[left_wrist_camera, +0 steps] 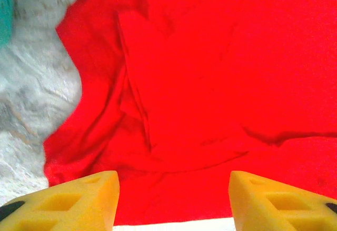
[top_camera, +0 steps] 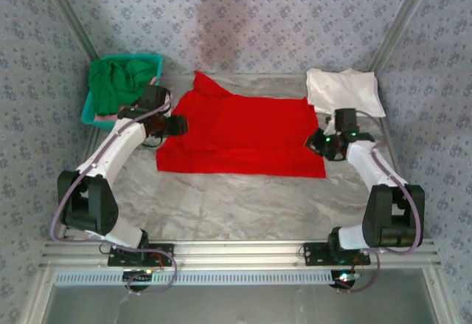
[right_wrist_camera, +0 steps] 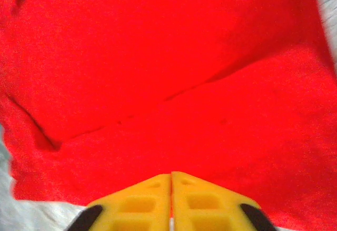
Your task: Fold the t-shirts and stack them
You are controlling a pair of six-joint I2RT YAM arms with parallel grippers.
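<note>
Top external: red t-shirt flat, centre of table. Left gripper fingers apart over bunched sleeve; right gripper fingers together at opp. hem, hold on cloth unclear. Risk: lone pull drags shirt, skews fold.

L wrist view: red t-shirt is cropped top/right; teal basket is clipped at the corner and blurred; left hand fingers are cut at btm edge. R wrist view: right hand is cut likewise, and a pinch on the cloth can't be resolved. Top view: pink t-shirt is mostly buried under green t-shirt.
</note>
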